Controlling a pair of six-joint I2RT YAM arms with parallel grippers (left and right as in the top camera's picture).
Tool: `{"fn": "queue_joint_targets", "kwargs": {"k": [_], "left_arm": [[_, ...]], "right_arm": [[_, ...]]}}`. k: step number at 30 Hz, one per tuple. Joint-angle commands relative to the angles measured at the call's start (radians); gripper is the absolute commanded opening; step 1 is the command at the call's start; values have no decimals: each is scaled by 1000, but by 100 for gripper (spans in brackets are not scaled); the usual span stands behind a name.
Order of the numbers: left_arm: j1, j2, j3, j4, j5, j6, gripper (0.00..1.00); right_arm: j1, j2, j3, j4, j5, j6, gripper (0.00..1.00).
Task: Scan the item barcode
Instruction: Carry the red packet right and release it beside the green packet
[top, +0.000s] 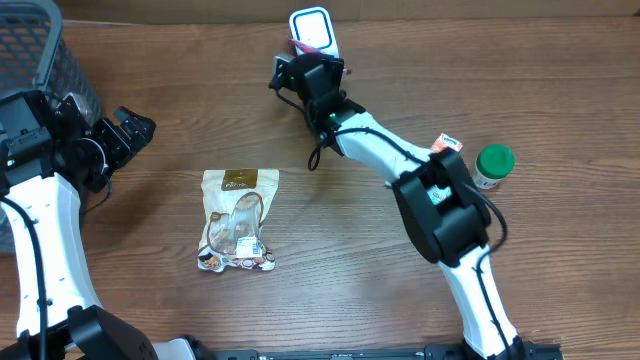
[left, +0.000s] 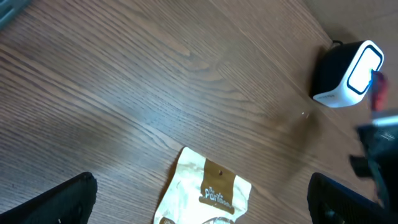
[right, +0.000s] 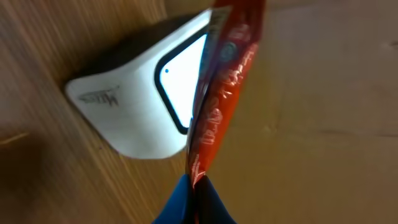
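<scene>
Right claw: your right gripper (right: 194, 200) is pinched tight on the lower edge of the red packet (right: 219, 106).
Task item: the packet stands up from the claw just in front of the lit window of the scanner (right: 130, 106), at the far edge of the table (top: 330, 290). You cannot tell from these views whether it touches the housing.
Step in hand: carrying the packet away from the scanner. By my judgement the scan is over.
Problem: in the right wrist view the packet is edge-on, so the window seems to get its thin side rather than a flat face. No barcode shows in any view.
Next move: probably open the claw and let go of the packet. Keep the grip firm until then, since the packet looks thin and floppy.
Left claw: your left gripper (top: 128, 132) is spread wide and carries nothing, well apart from the scanner.
Basket: the wire basket (top: 40, 50) sits just beside your left arm. Its inside is not visible.
Pouch: a tan snack pouch (top: 238, 220) lies flat mid-table and looks sealed.
Bottle: the green-capped bottle (top: 493, 165) stands upright and capped; its contents are unknown.
</scene>
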Motion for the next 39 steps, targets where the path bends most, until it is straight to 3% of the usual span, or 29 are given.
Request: {"fn": "queue_joint_targets", "kwargs": {"k": [1, 7, 8, 12, 15, 19, 27, 29, 31, 32, 34, 39], "left_arm": [[1, -16, 6, 2, 0, -5, 100], [1, -16, 6, 2, 0, -5, 100], [1, -16, 6, 2, 0, -5, 100], [1, -16, 6, 2, 0, -5, 100], [1, -16, 6, 2, 0, -5, 100], [1, -16, 6, 2, 0, -5, 100], [1, -16, 6, 2, 0, -5, 100], [1, -16, 6, 2, 0, -5, 99], [1, -16, 6, 2, 0, -5, 100], [1, -16, 6, 2, 0, -5, 99], [1, -16, 6, 2, 0, -5, 99], [1, -16, 6, 2, 0, -5, 100]], "right_arm": [[5, -222, 25, -129, -21, 241, 3], [-3, -406, 25, -585, -64, 699, 3], [-15, -431, 25, -741, -80, 802, 3], [-63, -435, 14, -1080, -164, 979, 4], [-115, -430, -51, -1202, -284, 1083, 4], [-175, -430, -164, -1223, -299, 1152, 4], [-251, -429, -352, -1184, -299, 1156, 4], [-256, -429, -384, -1158, -299, 1156, 15], [-256, -429, -403, -1138, -299, 1163, 41], [-256, -429, -409, -1127, -299, 1170, 47], [-256, -429, -410, -1107, -300, 1185, 52], [-249, -428, -410, -1053, -352, 1239, 56]]}}
